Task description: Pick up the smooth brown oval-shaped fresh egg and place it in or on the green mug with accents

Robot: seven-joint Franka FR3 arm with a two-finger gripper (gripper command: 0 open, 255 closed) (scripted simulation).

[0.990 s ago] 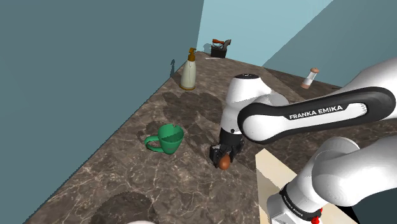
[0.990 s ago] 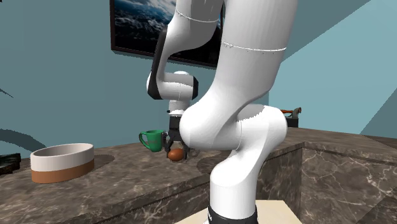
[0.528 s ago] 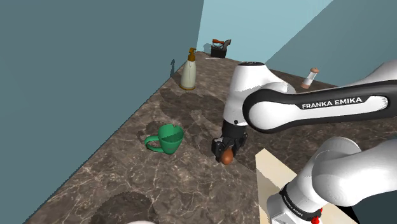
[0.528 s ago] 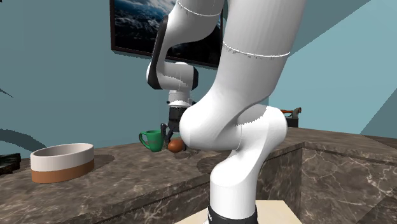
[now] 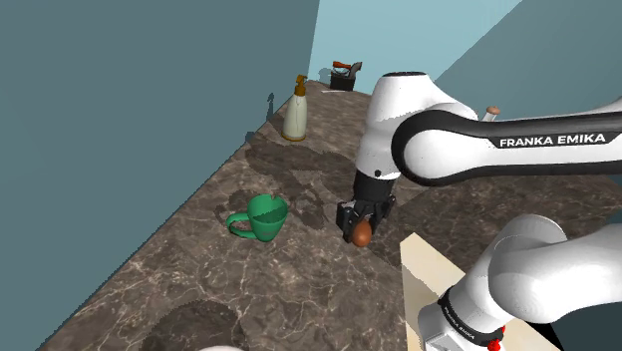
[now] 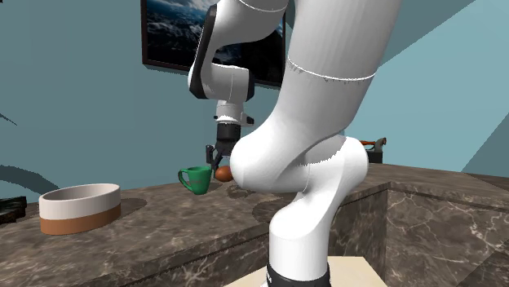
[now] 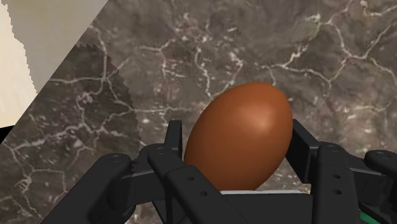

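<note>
The gripper (image 5: 358, 225) is clenched on the brown egg (image 5: 362, 235), which sits between its fingers, held clear above the marbled desk (image 5: 299, 289). The green mug (image 5: 265, 215) stands upright, off to the gripper's side and below it.

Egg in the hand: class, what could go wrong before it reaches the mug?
1. The egg is smooth and round, and the hand clasps it at two sides only, above the counter. It could slip out and drop.
2. The mug stands apart, toward the shoulder view's left, and its mouth looks small. An off-centre release might strike the rim or tip the mug.
</note>
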